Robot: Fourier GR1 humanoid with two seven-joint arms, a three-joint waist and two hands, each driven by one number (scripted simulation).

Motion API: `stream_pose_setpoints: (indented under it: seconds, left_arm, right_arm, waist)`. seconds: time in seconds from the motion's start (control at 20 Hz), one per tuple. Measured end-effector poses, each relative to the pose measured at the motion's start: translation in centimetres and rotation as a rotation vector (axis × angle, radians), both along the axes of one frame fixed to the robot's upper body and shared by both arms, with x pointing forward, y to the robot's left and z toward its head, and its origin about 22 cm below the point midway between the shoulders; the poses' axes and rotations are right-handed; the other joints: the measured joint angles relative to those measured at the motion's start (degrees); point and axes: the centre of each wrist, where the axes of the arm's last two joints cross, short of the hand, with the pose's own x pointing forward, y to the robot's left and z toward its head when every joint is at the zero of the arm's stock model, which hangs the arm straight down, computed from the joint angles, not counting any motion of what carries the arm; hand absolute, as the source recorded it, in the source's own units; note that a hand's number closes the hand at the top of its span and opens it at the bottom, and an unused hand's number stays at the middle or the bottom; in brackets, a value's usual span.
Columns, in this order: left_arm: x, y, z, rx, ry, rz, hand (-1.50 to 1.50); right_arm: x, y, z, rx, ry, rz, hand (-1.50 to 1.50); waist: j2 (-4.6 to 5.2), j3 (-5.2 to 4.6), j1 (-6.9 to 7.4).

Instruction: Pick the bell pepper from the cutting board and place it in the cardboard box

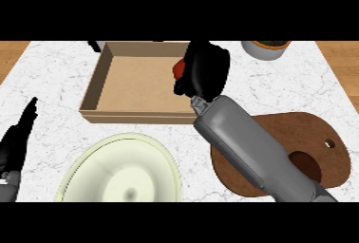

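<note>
My right hand [204,69] hangs over the right wall of the cardboard box [112,107], fingers curled round a red bell pepper [179,68]. Only a small red patch of the pepper shows at the hand's left side, above the box's inside. The brown cutting board [308,137] lies at the lower right, partly hidden under my right forearm, with a dark brown round patch visible on it. My left hand [17,137] rests at the left edge with its fingers straight and pointing up.
A pale green plate [123,171] sits in front of the box at the lower middle. A white pot with a plant [266,49] stands at the back right. A dark object [94,45] peeks out behind the box's far left corner.
</note>
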Motion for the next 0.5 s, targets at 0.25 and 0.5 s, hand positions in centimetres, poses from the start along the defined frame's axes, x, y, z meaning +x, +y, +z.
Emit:
stream_pose_setpoints:
  seconds: [0.25, 0.5]
  left_arm:
    - [1.0, -1.1, 0.5, -0.004, -0.021, -0.039, 0.00]
    - [2.0, -1.9, 1.1, 0.001, -0.040, -0.061, 0.00]
  right_arm:
    - [0.0, 2.3, 3.5, 0.024, -0.064, -0.016, 1.50]
    - [2.1, 2.4, 5.1, 0.078, -0.053, -0.058, 1.50]
  waist:
    - [1.15, 0.14, 2.24]
    - [2.01, 0.19, 3.62]
